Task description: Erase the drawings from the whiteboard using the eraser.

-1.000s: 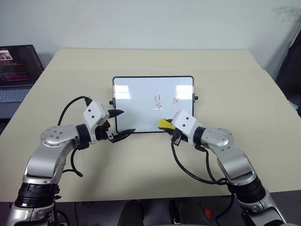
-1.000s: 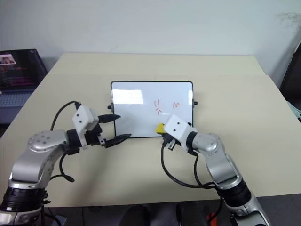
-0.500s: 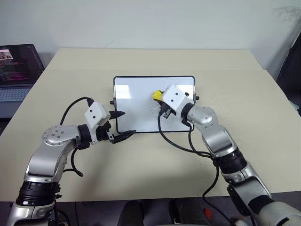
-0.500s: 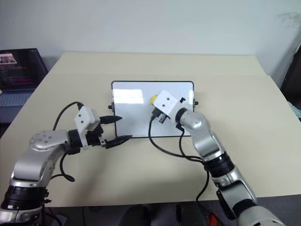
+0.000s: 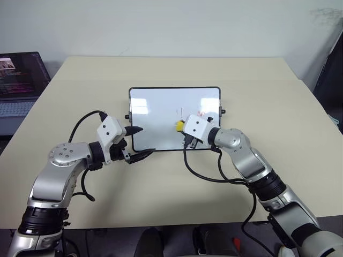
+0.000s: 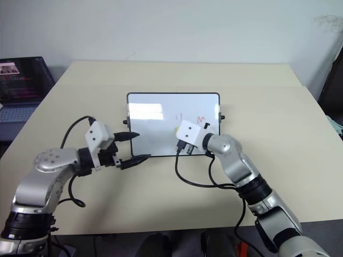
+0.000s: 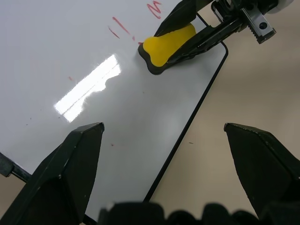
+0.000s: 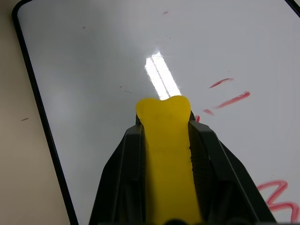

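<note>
1. The whiteboard [image 5: 161, 115] lies mid-table; our left gripper [image 5: 140, 142], jaws spread, straddles its near-left corner.
2. Our right gripper [image 5: 181, 126] clamps the eraser [image 5: 179, 126] on the board.
3. We press flat across the drawings [image 8: 228, 101].

The two eye views look forward and down from the robot's head onto the table [image 5: 268, 96], and both show the whiteboard [image 5: 161, 115] at 12 o'clock with both arms in front of it. The left wrist view looks from close by along its own fingers at the board's edge, and it also shows the eraser [image 7: 168, 47]. The right wrist view sits very near the same eraser, facing the board's white face and the drawings [image 8: 232, 99], so both wrist views share that spot.
</note>
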Robot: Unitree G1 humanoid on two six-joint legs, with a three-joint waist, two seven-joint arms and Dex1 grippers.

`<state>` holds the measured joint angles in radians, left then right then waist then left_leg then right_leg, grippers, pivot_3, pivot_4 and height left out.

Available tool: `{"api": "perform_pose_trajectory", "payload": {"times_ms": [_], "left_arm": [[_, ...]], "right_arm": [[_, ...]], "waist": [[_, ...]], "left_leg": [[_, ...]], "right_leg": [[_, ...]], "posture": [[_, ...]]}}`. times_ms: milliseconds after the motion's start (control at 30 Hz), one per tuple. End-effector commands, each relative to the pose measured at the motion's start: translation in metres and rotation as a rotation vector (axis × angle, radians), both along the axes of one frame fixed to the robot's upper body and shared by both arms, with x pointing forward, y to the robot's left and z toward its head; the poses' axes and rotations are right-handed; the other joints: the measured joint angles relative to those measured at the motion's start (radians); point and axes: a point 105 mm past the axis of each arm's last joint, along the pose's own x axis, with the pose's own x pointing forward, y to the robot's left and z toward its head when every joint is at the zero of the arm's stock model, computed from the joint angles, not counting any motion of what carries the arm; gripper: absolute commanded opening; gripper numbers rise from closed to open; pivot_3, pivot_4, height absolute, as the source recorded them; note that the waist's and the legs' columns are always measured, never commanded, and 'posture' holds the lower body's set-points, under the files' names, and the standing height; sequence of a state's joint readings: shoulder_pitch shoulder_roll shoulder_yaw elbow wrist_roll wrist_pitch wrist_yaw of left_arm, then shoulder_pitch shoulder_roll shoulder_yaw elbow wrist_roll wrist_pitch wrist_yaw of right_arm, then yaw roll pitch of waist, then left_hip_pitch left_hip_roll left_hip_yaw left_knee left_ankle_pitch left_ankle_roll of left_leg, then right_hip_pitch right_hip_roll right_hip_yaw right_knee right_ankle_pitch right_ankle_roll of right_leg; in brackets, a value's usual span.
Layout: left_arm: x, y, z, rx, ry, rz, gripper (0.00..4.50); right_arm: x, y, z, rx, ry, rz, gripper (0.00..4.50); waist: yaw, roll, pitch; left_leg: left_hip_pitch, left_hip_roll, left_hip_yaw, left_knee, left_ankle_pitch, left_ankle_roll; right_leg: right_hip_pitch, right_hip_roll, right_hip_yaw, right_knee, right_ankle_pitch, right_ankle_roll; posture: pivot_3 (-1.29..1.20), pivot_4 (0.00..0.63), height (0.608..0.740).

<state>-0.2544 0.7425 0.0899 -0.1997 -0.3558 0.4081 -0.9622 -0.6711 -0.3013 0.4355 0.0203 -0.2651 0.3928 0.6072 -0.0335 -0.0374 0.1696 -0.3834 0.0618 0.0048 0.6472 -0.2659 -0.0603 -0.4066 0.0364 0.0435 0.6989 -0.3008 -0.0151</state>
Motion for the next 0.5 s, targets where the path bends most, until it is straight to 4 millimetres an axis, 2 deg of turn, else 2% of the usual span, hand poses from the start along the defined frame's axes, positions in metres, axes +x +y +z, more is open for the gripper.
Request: {"api": "perform_pose_trajectory", "payload": {"times_ms": [33, 100, 200, 400, 500], "left_arm": [[-0.002, -0.005, 0.011, -0.008, -0.045, -0.026, 4.50], [-0.002, -0.005, 0.011, -0.008, -0.045, -0.029, 4.50], [-0.003, -0.006, 0.012, -0.010, -0.043, -0.034, 4.50], [-0.003, -0.006, 0.011, -0.011, -0.044, -0.036, 4.50], [-0.003, -0.006, 0.011, -0.011, -0.044, -0.036, 4.50]], "right_arm": [[0.017, -0.013, 0.018, 0.013, -0.112, -0.102, 0.95], [0.023, -0.015, 0.027, 0.029, -0.155, -0.128, 0.95], [0.023, -0.016, 0.025, 0.020, -0.155, -0.125, 0.95], [0.018, -0.016, 0.008, -0.031, -0.081, -0.094, 0.95], [0.011, -0.019, -0.007, -0.073, -0.004, -0.064, 0.95]], "waist": [[0.000, 0.000, 0.000], [0.000, 0.000, 0.000], [0.001, 0.000, 0.000], [0.001, 0.000, 0.000], [0.001, 0.000, 0.000]], "left_leg": [[0.000, 0.000, 0.000, 0.000, 0.000, 0.000], [0.000, 0.000, 0.000, 0.000, 0.000, 0.000], [0.000, 0.000, 0.000, 0.000, 0.000, 0.000], [0.000, 0.000, 0.000, 0.000, 0.000, 0.000], [0.000, 0.000, 0.000, 0.000, 0.000, 0.000]], "right_leg": [[0.000, 0.000, 0.000, 0.000, 0.000, 0.000], [0.000, 0.000, 0.000, 0.000, 0.000, 0.000], [0.000, 0.000, 0.000, 0.000, 0.000, 0.000], [0.000, 0.000, 0.000, 0.000, 0.000, 0.000], [0.000, 0.000, 0.000, 0.000, 0.000, 0.000]], "posture": [[0.00, 0.150, 0.740], [0.00, 0.150, 0.740], [0.00, 0.150, 0.740], [0.00, 0.150, 0.740], [0.00, 0.150, 0.740]]}}
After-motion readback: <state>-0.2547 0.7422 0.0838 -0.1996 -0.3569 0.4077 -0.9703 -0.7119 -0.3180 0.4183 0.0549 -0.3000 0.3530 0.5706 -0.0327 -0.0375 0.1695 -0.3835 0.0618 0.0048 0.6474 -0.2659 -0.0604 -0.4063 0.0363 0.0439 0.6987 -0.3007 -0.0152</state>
